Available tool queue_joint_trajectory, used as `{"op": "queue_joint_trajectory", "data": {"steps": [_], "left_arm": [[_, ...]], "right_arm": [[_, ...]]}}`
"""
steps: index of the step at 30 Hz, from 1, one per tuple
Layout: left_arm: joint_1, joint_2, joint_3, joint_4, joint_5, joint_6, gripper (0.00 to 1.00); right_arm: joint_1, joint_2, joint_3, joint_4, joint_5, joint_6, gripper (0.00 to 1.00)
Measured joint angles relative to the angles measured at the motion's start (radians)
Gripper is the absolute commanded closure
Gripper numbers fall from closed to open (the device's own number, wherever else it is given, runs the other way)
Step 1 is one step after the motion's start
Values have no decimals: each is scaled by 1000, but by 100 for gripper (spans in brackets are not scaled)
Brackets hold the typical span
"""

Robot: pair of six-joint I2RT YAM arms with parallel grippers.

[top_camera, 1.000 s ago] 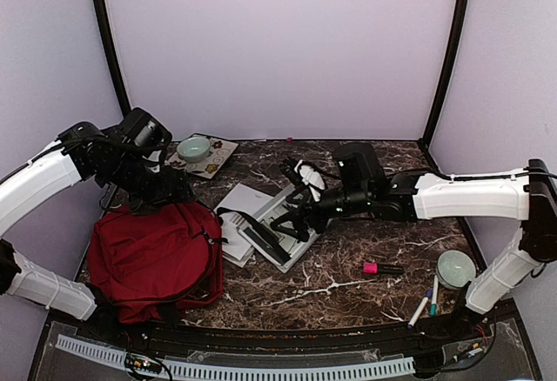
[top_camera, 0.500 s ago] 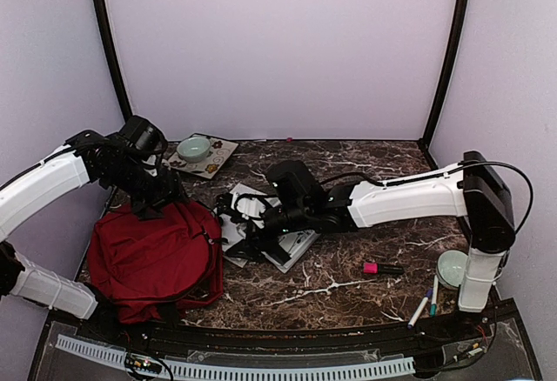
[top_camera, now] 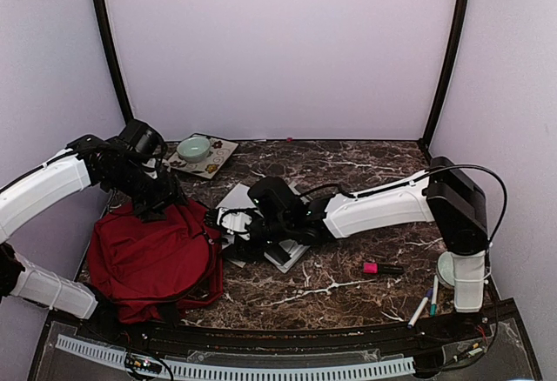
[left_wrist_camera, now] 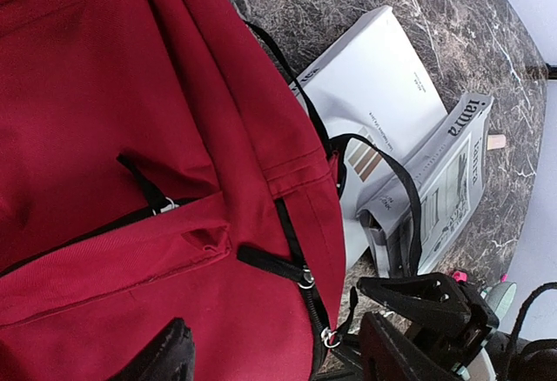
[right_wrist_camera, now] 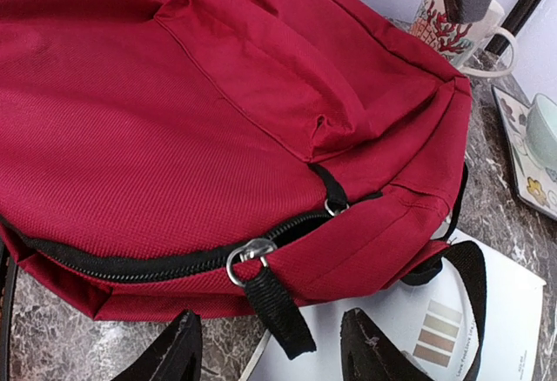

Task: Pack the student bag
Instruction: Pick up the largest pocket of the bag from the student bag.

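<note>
- The student bag [top_camera: 152,259] lies flat on the front-left part of the table [top_camera: 348,285], on the left arm's side, with its closed zipper edge facing right, toward the white book [top_camera: 252,200].
- The right gripper [right_wrist_camera: 271,320] has reached across to that edge. Its jaws stand apart and clamp nothing.
- The zipper pull [right_wrist_camera: 251,251] and its black tab [right_wrist_camera: 280,310] sit right between those jaws, the tab hanging toward them. The zip line runs crosswise to the fingers, from lower left up to the right.
- We judge the right arm clearly nearer the pull, so closing on the tab falls to it.
- The left gripper [left_wrist_camera: 277,350] hovers over the bag's far top corner with its jaws also apart. From its own camera we cannot be sure whether the fingers touch the fabric.
</note>
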Motion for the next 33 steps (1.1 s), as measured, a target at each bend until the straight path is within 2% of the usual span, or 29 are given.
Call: {"op": "queue_joint_trajectory", "data": {"steps": [5, 7, 10, 17, 25, 33], "left_arm": [[5, 0, 0, 0, 4, 4, 34], [5, 0, -2, 0, 4, 7, 36], [6, 0, -7, 1, 5, 15, 45], [10, -6, -9, 17, -19, 6, 46], [11, -60, -74, 93, -21, -72, 48], [11, 13, -143, 192, 74, -137, 39]], "right_arm": [[10, 19, 21, 23, 41, -18, 57], [13, 19, 21, 39, 59, -24, 66], [21, 19, 21, 65, 85, -32, 81], [54, 19, 22, 72, 128, -42, 96], [78, 19, 26, 54, 163, -32, 98], [92, -9, -18, 76, 198, 39, 100]]}}
